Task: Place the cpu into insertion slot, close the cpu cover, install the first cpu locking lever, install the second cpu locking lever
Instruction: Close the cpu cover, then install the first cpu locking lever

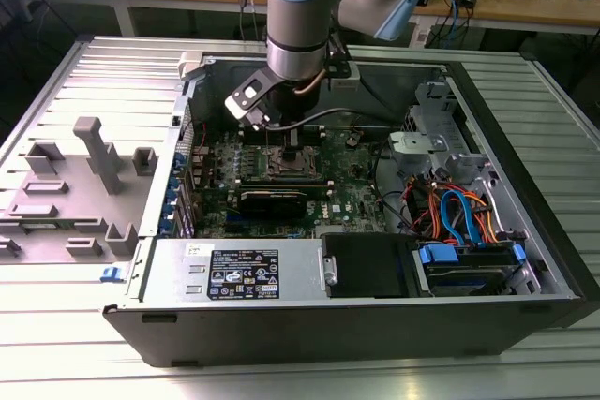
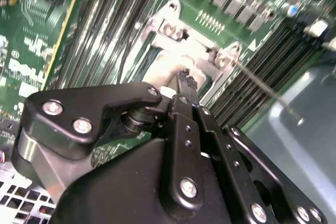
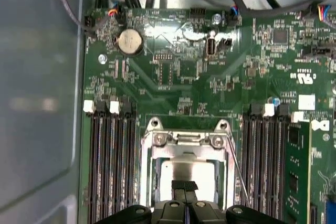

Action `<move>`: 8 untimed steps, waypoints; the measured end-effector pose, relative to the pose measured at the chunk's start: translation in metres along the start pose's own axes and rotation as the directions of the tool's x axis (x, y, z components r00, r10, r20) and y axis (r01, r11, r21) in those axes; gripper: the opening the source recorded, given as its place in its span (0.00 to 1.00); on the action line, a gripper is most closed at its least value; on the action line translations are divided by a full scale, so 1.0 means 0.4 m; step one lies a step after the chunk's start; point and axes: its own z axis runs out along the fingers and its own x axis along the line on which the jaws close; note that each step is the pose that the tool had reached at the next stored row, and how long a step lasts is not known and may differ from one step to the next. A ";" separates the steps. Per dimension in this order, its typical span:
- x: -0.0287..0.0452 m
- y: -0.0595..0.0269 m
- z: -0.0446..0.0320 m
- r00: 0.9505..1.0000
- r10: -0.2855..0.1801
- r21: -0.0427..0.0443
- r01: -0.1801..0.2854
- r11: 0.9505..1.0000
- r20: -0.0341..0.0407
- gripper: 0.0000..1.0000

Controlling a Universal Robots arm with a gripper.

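The insertion slot [image 3: 152, 182] sits on the green motherboard between banks of black memory slots. The cpu [image 3: 202, 174] lies in it, its dull silver top showing through the window of the cpu cover [image 3: 186, 142], which lies flat over the socket. My gripper [image 3: 184, 186] is directly over the chip with its black fingertips [image 2: 184, 77] pressed together, touching or just above the silver surface. A thin wire locking lever [image 3: 237, 174] stands beside the socket and sticks out freely [image 2: 268, 93]. In the exterior view my gripper [image 1: 286, 149] hangs inside the open case over the insertion slot [image 1: 281, 164].
The open computer case [image 1: 525, 306] has a metal wall [image 3: 42, 103] beside the board. Black memory slots [image 3: 110, 166] flank the socket on both sides. A long black card [image 1: 272, 199], a drive cage with blue and orange cables [image 1: 459, 213] and a grey fixture tray [image 1: 75, 185] lie nearby.
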 end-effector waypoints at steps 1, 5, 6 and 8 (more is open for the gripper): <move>0.000 0.004 0.000 1.000 0.000 0.000 0.000 1.000 0.000 0.11; 0.000 0.004 0.000 1.000 0.000 0.000 0.000 1.000 0.000 0.11; 0.000 0.004 0.000 1.000 0.000 0.000 0.000 1.000 0.000 0.11; 0.000 0.006 0.000 1.000 0.000 0.000 0.000 1.000 0.000 0.11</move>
